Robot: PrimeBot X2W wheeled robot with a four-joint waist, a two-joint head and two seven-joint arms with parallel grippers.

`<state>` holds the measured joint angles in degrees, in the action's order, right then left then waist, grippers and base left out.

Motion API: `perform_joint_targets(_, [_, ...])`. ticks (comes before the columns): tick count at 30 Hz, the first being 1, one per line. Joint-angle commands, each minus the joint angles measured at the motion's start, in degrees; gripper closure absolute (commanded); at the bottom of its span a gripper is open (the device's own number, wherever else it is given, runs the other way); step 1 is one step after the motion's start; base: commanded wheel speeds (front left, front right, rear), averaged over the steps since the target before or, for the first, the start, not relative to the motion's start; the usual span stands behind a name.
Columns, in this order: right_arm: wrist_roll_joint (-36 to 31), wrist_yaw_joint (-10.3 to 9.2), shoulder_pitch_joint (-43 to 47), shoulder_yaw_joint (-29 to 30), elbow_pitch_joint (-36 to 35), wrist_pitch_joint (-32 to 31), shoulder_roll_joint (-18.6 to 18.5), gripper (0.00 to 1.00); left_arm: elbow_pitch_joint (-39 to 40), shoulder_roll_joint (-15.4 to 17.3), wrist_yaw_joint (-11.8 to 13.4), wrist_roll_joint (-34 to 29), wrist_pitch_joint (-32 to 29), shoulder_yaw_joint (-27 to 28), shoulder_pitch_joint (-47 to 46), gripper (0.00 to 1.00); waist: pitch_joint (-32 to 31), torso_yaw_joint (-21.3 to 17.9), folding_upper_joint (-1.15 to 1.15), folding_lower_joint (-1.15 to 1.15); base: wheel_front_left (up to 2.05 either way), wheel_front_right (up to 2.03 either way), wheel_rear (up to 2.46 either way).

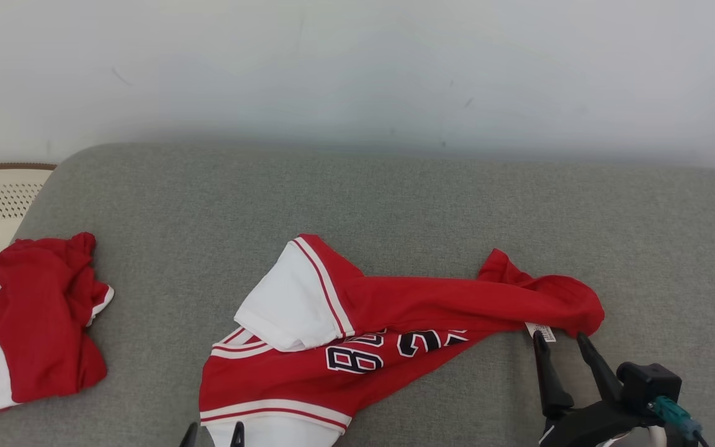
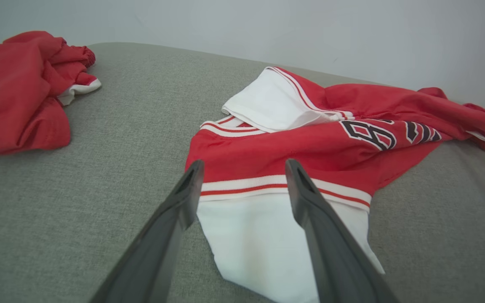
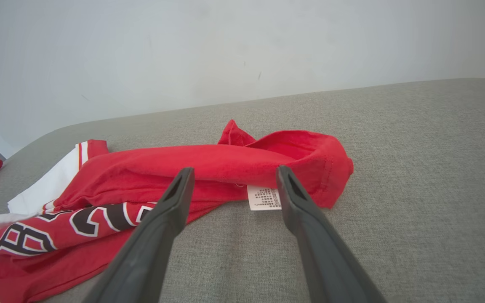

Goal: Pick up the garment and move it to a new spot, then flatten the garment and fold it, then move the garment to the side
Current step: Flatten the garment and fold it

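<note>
The red and white jersey [image 1: 395, 304] is lying crumpled on the grey upholstered surface [image 1: 395, 198], spreading from the centre toward 6 o'clock in the head view. The left gripper [image 2: 243, 165] is hovering at 6 o'clock over the jersey's white hem, jaws apart and empty. The right gripper [image 1: 559, 338] is sitting at 4 o'clock, jaws apart and empty, its tips flanking the white label [image 3: 263, 198]. Another red garment [image 1: 35, 323] is lying at 8 o'clock.
</note>
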<state>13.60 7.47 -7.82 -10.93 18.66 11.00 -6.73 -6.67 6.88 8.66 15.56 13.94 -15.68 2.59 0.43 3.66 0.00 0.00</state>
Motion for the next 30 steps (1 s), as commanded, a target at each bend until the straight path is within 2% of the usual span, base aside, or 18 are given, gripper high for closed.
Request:
perform_joint_targets(1, [-0.12,0.04,0.08,0.28,-0.25,-0.20,-0.33,0.00,0.40,0.24,0.28,-0.42,0.53,0.32,-0.38,0.00,-0.05,-0.09,0.00,0.00,0.00,0.00,0.00])
perform_joint_targets(9, [-0.85,0.04,0.36,3.74,-0.48,-0.78,-2.03,0.00,5.41,-0.62,2.58,-3.52,1.32,3.89,-1.58,0.00,-0.40,-0.86,0.00,0.00,0.00,0.00,0.00])
perform_joint_targets(14, [-1.20,0.04,-1.52,5.21,0.66,-1.82,-3.98,0.00,7.08,-1.05,2.40,-4.48,1.30,6.13,-1.74,0.00,-0.16,-1.19,0.00,0.00,0.00,0.00,0.00])
perform_joint_targets(22, [-0.27,0.04,-6.44,4.73,6.84,-3.83,-7.77,0.00,7.62,-2.16,1.75,-5.44,1.31,7.72,-0.63,0.00,0.14,-0.41,0.00,0.00,0.00,0.00,0.00])
perform_joint_targets(30, [2.37,0.04,-10.79,1.34,15.60,-3.88,-9.30,0.00,7.36,-2.91,1.16,-6.14,1.32,7.62,-1.14,0.00,0.66,1.68,0.00,0.00,0.00,0.00,0.00])
